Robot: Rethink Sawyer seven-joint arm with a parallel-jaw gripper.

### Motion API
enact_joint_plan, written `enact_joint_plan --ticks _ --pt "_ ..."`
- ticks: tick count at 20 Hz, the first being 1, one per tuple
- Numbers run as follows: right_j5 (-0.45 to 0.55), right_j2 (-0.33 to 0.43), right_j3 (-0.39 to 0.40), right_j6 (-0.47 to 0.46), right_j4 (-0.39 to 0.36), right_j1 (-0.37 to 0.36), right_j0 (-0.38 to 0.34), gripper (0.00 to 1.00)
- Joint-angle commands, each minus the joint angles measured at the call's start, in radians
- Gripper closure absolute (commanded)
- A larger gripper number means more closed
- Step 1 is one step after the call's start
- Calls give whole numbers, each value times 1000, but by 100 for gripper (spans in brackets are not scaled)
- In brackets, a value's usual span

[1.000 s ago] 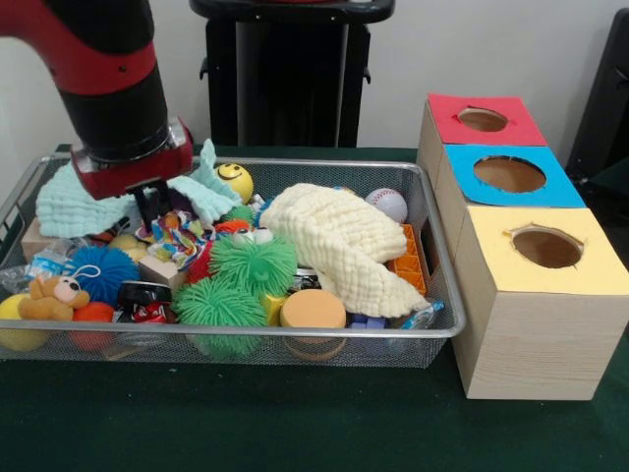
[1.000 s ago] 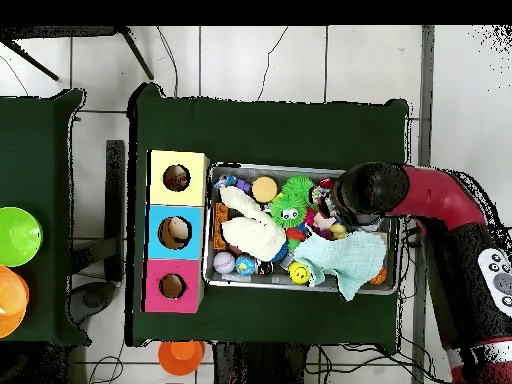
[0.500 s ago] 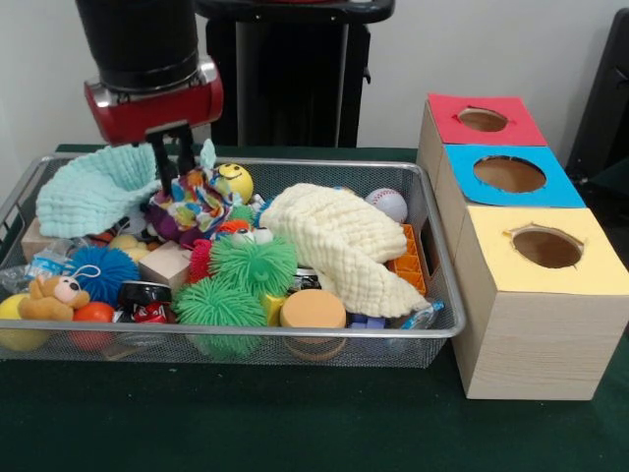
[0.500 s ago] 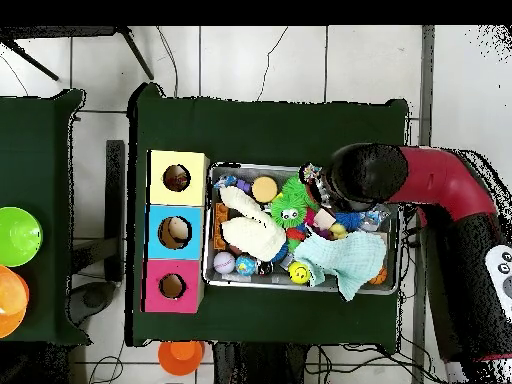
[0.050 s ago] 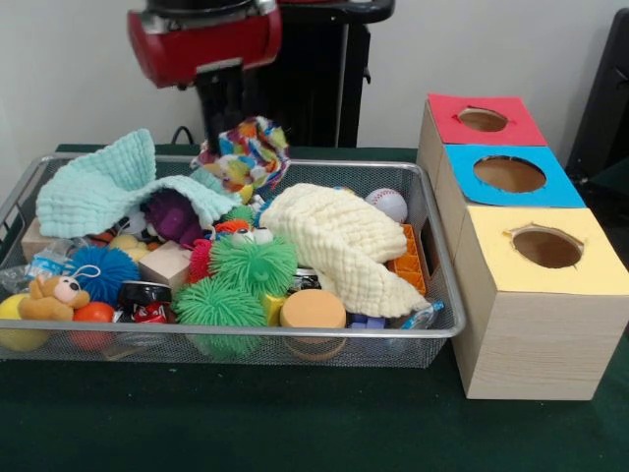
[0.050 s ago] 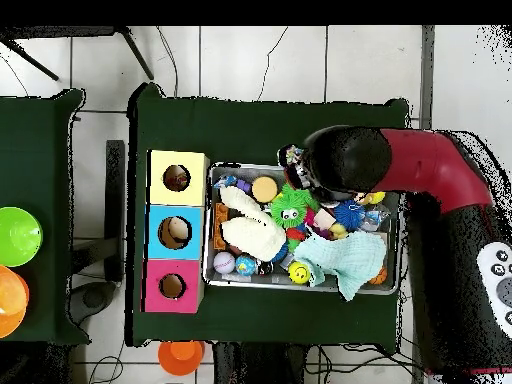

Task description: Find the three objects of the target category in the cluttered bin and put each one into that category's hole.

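Red and black, the robot's arm [image 5: 201,39] hangs over the front rail of a wire-mesh bin [image 5: 432,295] on a green-covered desk [image 5: 295,423], its hand [image 5: 224,123] clenched on a multicoloured fabric toy [image 5: 246,155]. The toy is lifted clear of the clutter, above the bin's near edge and well in front of a raised fold of mint-green cloth [image 5: 108,192].

Below it the bin is packed: a purple ball [image 5: 175,214] under the green cloth, a pale yellow cloth [image 5: 339,246] draped across the middle, two green spiky balls [image 5: 236,280], a blue spiky ball [image 5: 103,270], a small teddy bear [image 5: 54,295], a baseball [image 5: 387,204] near the back right corner and an orange disc [image 5: 313,311] against the front wall.

Beside the bin, to the right in the front view, stand three wooden boxes in a row, each with a round hole in its coloured top: yellow box [image 5: 536,295] nearest, blue box [image 5: 506,177] in the middle, red box [image 5: 482,120] farthest.

From overhead the arm's bulk covers the hand; the toy [image 6: 293,157] peeps out at the bin's rim, apart from the boxes.
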Motion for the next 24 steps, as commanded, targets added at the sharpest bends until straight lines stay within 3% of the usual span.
enact_joint_plan --ticks 1,4,6,8,11,18,24 --pt "-85 4 144 147 60 -31 64 100" --pt "-82 -35 133 182 47 -37 122 100" --pt "0 -75 98 180 16 -29 171 100" --pt "20 -101 70 210 8 -15 213 100" --pt "7 -127 47 256 23 0 259 100" --pt "-165 -148 48 360 118 31 327 100" --pt "-248 -144 86 310 159 53 312 100"
